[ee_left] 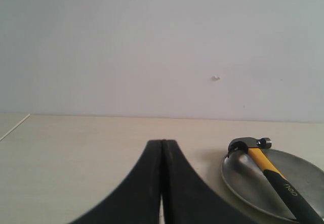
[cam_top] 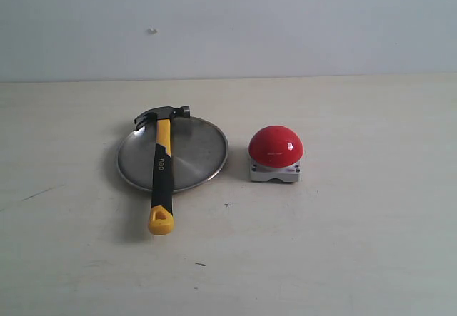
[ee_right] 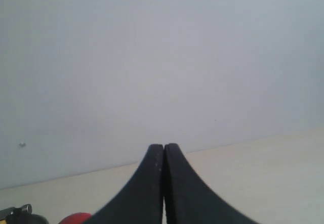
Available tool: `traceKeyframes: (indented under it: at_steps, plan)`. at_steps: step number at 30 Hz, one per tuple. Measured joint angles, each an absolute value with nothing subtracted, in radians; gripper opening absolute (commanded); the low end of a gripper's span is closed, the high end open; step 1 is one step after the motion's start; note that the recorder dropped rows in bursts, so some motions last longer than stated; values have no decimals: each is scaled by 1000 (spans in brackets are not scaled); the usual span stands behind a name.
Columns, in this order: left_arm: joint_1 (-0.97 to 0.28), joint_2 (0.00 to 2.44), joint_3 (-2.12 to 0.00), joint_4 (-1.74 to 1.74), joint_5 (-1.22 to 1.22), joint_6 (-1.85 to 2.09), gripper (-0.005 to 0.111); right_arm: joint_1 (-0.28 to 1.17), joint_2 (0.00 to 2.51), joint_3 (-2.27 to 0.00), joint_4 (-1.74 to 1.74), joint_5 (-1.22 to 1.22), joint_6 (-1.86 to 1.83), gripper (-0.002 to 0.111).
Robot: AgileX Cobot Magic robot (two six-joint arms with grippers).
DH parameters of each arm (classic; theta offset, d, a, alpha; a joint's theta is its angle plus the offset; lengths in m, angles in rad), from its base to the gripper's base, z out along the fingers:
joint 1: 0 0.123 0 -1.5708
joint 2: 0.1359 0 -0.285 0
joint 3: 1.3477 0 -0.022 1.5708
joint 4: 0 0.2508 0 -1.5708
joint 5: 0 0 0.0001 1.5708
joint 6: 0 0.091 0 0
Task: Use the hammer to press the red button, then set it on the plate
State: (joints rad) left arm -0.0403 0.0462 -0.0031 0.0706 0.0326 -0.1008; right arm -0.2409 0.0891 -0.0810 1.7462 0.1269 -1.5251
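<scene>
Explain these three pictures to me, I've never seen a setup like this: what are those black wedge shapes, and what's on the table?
This is a two-armed robot, and each picture comes from a different camera. The first looks at the table from off the arms; neither arm shows in it. The other two are taken from cameras on the arms' wrists. The black wedges are each arm's grasping tool: the left tool and the right tool, both with fingers pressed shut and holding nothing. On the table a claw hammer lies across a round metal plate, its head at the far rim and its yellow looped end resting on the table. Beside the plate stands a red button on a small grey base.
</scene>
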Motion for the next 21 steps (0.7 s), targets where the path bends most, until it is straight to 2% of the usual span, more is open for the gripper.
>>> traceKeyframes:
  at_steps: [9,21]
  plan:
    - [-40,46,-3,71,31,-101,0,-156,6,-81,1746,100,-1534,0]
    - [-40,46,-3,71,31,-101,0,-152,6,-81,1746,70,-1536,0]
